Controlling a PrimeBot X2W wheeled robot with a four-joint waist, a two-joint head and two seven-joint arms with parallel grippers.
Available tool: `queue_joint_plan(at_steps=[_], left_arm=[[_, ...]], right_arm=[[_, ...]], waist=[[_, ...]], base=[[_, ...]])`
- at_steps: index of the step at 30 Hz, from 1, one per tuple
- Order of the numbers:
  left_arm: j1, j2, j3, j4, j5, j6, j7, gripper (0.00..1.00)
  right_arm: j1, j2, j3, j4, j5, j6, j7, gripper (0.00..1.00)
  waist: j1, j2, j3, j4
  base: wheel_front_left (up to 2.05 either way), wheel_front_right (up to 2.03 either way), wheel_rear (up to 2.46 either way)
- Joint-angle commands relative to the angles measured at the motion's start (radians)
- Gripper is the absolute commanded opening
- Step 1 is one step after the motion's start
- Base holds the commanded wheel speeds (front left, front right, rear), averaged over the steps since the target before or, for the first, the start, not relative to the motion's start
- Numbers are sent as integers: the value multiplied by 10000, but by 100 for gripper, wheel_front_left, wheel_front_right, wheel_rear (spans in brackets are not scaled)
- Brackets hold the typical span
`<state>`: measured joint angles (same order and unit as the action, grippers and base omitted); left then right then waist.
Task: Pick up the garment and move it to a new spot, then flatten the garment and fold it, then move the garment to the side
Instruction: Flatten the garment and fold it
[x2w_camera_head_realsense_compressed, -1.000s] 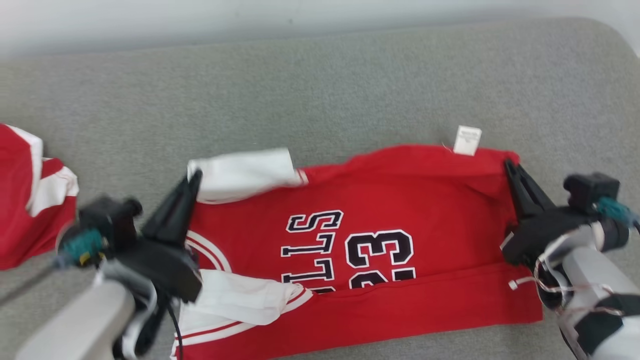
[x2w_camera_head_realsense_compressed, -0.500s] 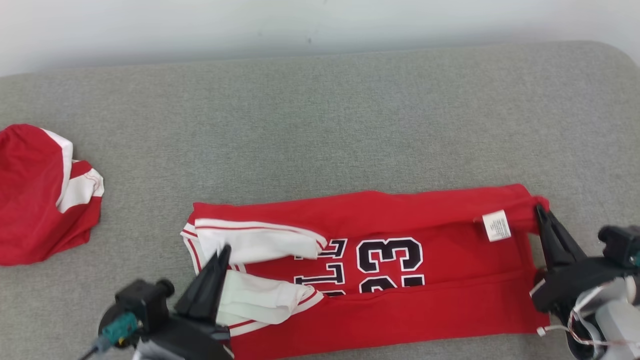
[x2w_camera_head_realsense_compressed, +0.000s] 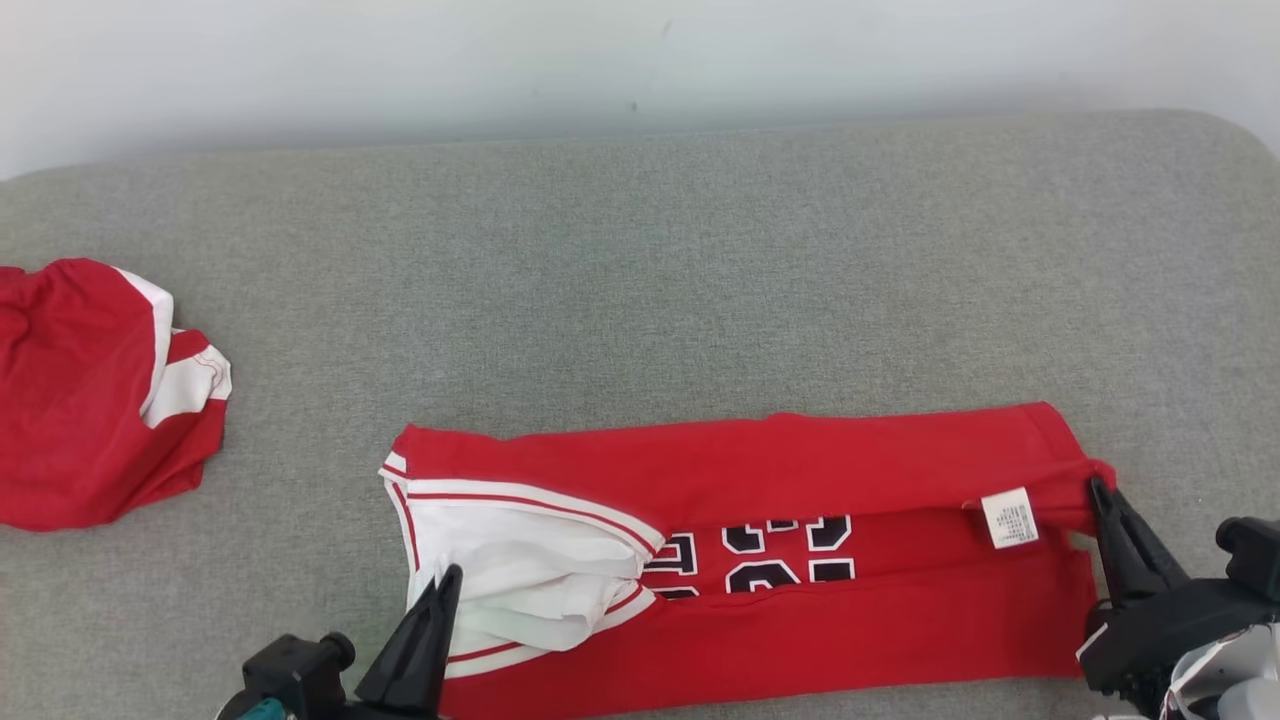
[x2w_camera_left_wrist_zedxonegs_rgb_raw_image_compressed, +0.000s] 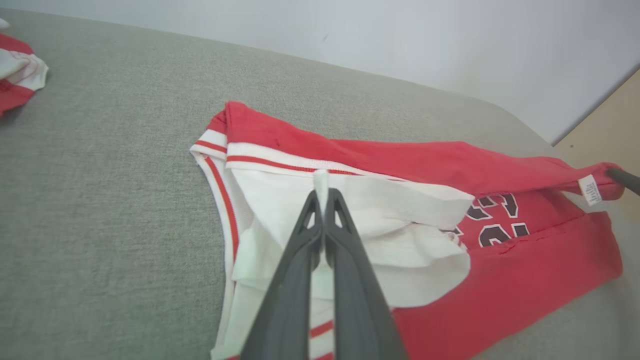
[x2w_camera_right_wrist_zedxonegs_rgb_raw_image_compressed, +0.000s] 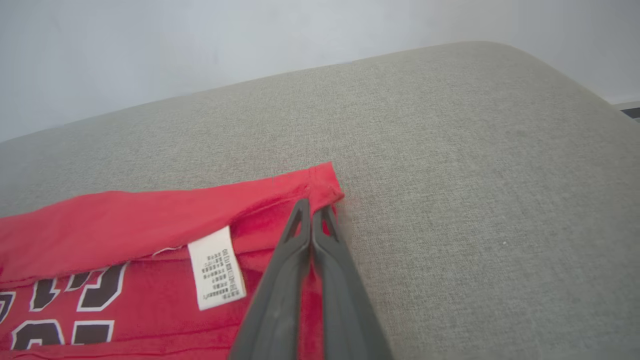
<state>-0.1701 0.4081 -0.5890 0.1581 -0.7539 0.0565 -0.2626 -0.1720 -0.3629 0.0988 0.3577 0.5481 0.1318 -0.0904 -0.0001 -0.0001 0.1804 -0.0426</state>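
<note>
The shirt (x2w_camera_head_realsense_compressed: 740, 465) lies on the cushion (x2w_camera_head_realsense_compressed: 640, 280), with the wall (x2w_camera_head_realsense_compressed: 640, 60) behind the shirt, a heap of clothes (x2w_camera_head_realsense_compressed: 80, 400) well off to its left, the left gripper (x2w_camera_head_realsense_compressed: 450, 575) at its left end and the right gripper (x2w_camera_head_realsense_compressed: 1096, 487) at its right end, beside the label (x2w_camera_head_realsense_compressed: 1008, 517).

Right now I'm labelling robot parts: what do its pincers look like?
The left pincer and right pincer match: two long, dark grey fingers tapering to points, each with a small triangular cut-out near its tip. Black housings sit behind them, with a teal connector by the left.
</note>
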Motion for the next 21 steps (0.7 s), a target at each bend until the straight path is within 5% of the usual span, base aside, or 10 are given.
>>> queue_joint_plan(at_steps=[1,3,4,5,21], left_arm=[[137,-90,67,87,125,-110,-29,0],[212,-164,159,237,262,-95,-29,0],[214,-185,200,290,388,-76,-29,30],[207,-253,249,309,487,-113,-29,100],[903,-1231,3659,-654,2602,185,-30,100]], right_arm=[[245,104,-170,-160,-115,-24,165,0],[448,205,-319,-305,-189,-24,410,0],[505,240,-399,-451,-262,-24,414,31],[581,301,-480,-537,-260,-24,463,100],[834,289,-1174,-1158,-754,-24,1121,100]], waist=[[1,1,-60,41],[1,1,-124,69],[1,1,-149,77],[1,1,-183,87],[1,1,-575,156]], base=[[0,0,0],[0,0,0],[0,0,0],[0,0,0],[0,0,0]])
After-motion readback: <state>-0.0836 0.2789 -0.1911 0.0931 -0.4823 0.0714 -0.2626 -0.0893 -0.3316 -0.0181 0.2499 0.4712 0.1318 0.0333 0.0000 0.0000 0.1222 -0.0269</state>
